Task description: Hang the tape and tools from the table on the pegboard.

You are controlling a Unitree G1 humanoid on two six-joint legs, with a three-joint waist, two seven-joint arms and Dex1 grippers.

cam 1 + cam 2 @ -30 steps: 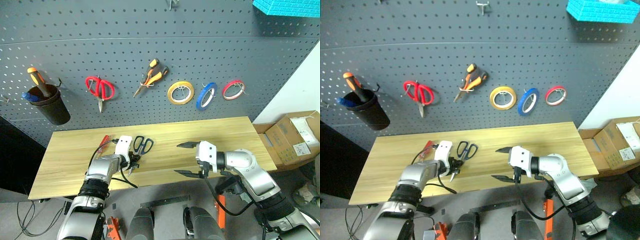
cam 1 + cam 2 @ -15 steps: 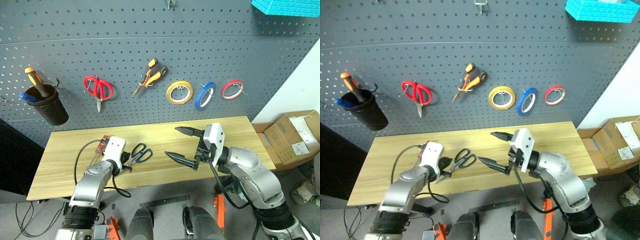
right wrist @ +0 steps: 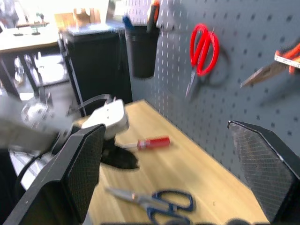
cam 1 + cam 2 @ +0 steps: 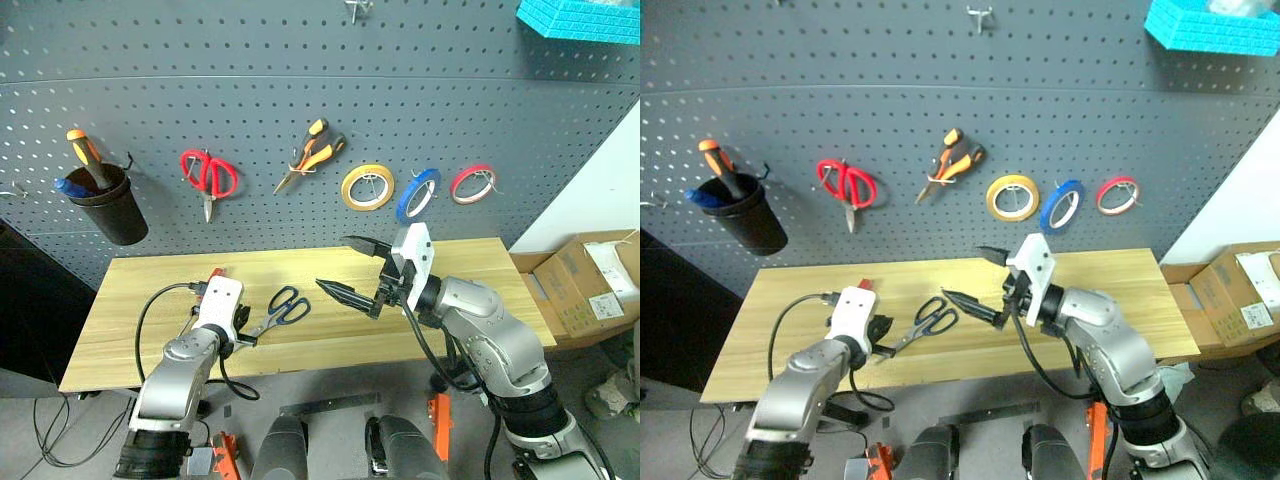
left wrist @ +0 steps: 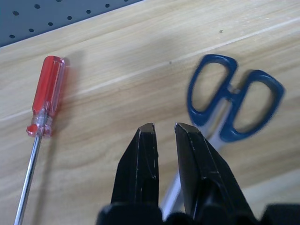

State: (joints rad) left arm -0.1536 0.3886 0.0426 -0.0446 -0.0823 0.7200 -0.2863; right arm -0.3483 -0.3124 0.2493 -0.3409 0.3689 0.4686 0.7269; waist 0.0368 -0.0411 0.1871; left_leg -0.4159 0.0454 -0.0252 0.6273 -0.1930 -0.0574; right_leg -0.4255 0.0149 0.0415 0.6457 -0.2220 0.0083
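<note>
1. We see our left gripper (image 5: 159, 140) hovering above the steel blades of the blue-looped scissors (image 5: 233, 104) on the wood-grain table (image 4: 480, 260).
2. Our right gripper (image 4: 348, 268) gapes wide, empty, above the table.
3. The clear red screwdriver (image 5: 44, 96) lies flat beside the scissors.

The left gripper (image 5: 162, 132) is hovering over the steel blades of the dark-blue-handled scissors (image 5: 233, 105) on the table (image 5: 117, 75). The red-handled screwdriver (image 5: 41, 117) lies apart, nearer the table's pegboard-side edge.
</note>
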